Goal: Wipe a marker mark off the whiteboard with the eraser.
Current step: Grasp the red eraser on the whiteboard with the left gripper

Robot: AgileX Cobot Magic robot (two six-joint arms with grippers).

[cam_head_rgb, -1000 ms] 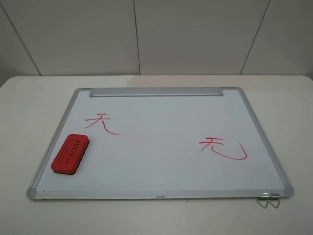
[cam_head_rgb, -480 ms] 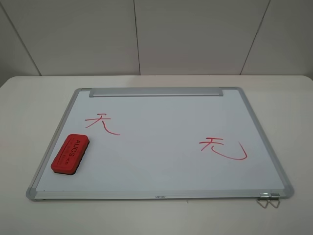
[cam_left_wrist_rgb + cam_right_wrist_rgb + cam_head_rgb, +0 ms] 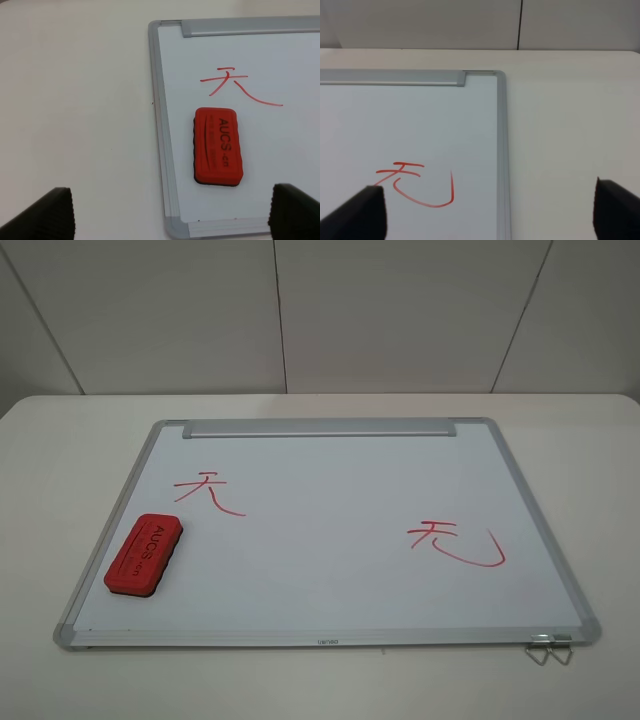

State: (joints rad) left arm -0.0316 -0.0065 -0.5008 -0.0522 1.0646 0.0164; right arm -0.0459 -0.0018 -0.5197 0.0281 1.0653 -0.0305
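The whiteboard [image 3: 330, 570] lies flat on the white table. The marker mark [image 3: 208, 493], a small red character with a thin tail, is on its left part. The red eraser [image 3: 146, 554] rests on the board just in front of that mark, near the left frame, and nothing touches it. In the left wrist view the eraser [image 3: 218, 146] and the mark [image 3: 235, 85] lie ahead of my left gripper [image 3: 170, 212], which is open and empty. My right gripper [image 3: 487, 210] is open and empty too, held over the board's right side. Neither gripper shows in the exterior high view.
A larger red character with a hooked stroke [image 3: 455, 542] sits on the board's right part. The silver tray strip [image 3: 320, 428] runs along the far edge. A small wire clip [image 3: 548, 648] sticks out at the near right corner. A wall stands behind the table.
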